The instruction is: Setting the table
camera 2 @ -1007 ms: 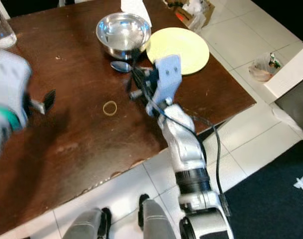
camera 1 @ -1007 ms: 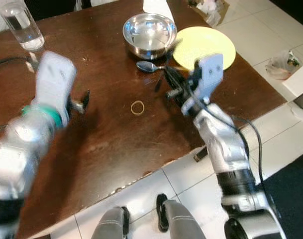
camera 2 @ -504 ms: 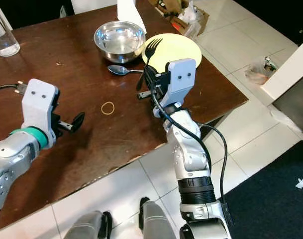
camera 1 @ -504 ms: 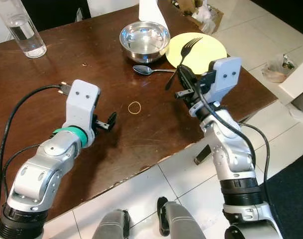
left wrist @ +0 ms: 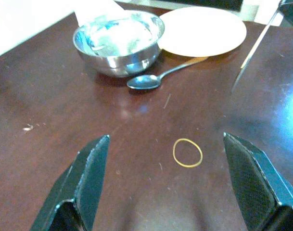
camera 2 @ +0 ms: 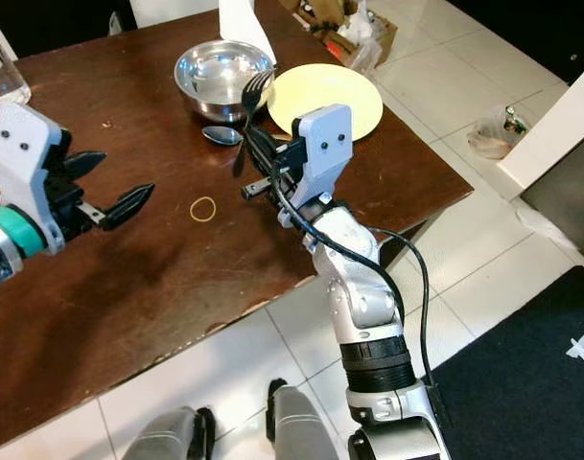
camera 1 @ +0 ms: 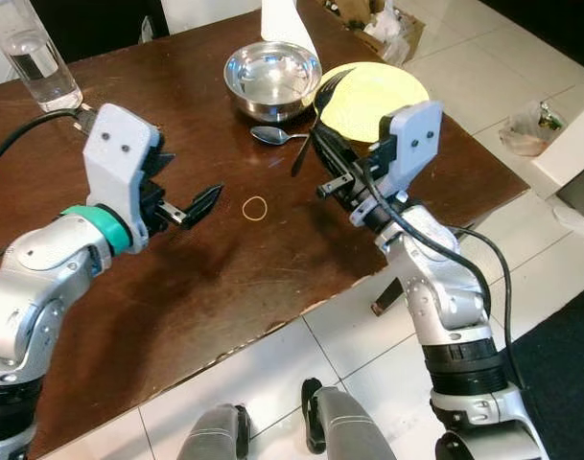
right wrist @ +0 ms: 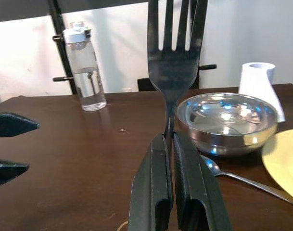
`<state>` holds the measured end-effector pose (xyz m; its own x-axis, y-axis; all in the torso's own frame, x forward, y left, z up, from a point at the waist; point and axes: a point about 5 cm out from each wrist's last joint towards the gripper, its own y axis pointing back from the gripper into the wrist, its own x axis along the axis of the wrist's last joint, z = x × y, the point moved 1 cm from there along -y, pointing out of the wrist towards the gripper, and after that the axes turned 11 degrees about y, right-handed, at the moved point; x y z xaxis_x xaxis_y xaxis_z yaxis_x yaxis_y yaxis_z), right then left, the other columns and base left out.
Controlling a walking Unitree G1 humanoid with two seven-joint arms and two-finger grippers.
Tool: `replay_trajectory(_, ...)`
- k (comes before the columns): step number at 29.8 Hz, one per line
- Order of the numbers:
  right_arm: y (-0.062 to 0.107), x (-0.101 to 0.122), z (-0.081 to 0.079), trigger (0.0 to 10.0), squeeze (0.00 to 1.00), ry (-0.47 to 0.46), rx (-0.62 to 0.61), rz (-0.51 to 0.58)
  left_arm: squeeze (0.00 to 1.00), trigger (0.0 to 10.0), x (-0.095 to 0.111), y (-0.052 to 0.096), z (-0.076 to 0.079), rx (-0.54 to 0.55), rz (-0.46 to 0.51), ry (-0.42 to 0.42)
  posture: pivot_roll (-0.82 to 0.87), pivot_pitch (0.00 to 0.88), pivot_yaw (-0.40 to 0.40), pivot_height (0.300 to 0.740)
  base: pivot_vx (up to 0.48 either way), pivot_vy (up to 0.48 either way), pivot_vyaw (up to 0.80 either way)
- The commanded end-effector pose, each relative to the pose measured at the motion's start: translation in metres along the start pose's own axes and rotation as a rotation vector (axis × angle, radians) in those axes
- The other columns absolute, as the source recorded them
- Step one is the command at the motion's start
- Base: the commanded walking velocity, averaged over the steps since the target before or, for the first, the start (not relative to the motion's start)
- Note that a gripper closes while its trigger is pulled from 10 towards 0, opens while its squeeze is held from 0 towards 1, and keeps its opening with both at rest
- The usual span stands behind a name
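Note:
My right gripper (right wrist: pixel 166 138) is shut on the handle of a black fork (right wrist: pixel 172 62), held upright above the dark wooden table (camera 1: pixel 272 268), just in front of the steel bowl (camera 1: pixel 272 77) and the yellow plate (camera 1: pixel 378 96). A metal spoon (camera 1: pixel 272 135) lies between the bowl and the fork. My left gripper (camera 2: pixel 114 182) hovers open over the table's left half, nothing between its fingers (left wrist: pixel 83 183). A yellow rubber band (left wrist: pixel 187 152) lies on the wood ahead of it.
A clear water bottle (camera 1: pixel 28 53) stands at the far left corner and a paper towel roll (right wrist: pixel 259 82) behind the bowl. The table's front edge (camera 1: pixel 301 321) runs close to my feet. White tiled floor lies to the right, with a plastic bag (camera 1: pixel 531 129).
My left arm has lifted and its fingers have spread wide. The right gripper has carried the fork leftward, off the plate's edge toward the bowl and spoon.

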<state>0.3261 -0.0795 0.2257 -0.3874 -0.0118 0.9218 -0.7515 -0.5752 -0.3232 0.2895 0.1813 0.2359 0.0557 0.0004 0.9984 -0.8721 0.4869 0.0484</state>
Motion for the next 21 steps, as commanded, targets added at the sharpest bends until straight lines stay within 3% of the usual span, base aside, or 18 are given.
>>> replay_trajectory(1,0.000,0.002,-0.005,10.0,0.00,-0.010,0.020,0.008,1.00,10.0,0.000,0.002,-0.001,-0.029,0.010,0.048,-0.03,0.107,0.051,0.740,0.000,0.000,0.00)
replay_trajectory(8,0.001,0.002,-0.010,10.0,0.00,-0.023,0.032,0.007,1.00,10.0,0.016,0.004,-0.003,-0.090,0.081,0.082,-0.03,0.111,0.049,0.740,0.000,0.000,0.00)
replay_trajectory(9,0.001,0.002,-0.011,10.0,0.00,-0.028,0.037,0.009,0.00,10.0,0.023,0.005,-0.004,-0.105,0.109,0.086,-0.03,0.111,0.048,0.740,0.000,0.000,0.00)
replay_trajectory(14,-0.001,0.004,-0.012,10.0,0.00,-0.034,0.045,0.013,0.00,9.8,0.036,0.009,-0.004,-0.149,0.132,0.051,-0.03,0.112,0.045,0.740,0.000,0.000,0.00)
replay_trajectory(15,-0.001,0.004,-0.012,10.0,0.00,-0.035,0.045,0.014,0.00,0.4,0.037,0.010,-0.004,-0.155,0.133,0.053,-0.03,0.111,0.043,0.740,0.000,0.000,0.00)
replay_trajectory(21,-0.001,0.004,-0.013,10.0,0.00,-0.037,0.047,0.014,0.00,0.0,0.041,0.012,-0.002,-0.178,0.150,0.056,-0.03,0.111,0.041,0.740,0.000,0.000,0.00)
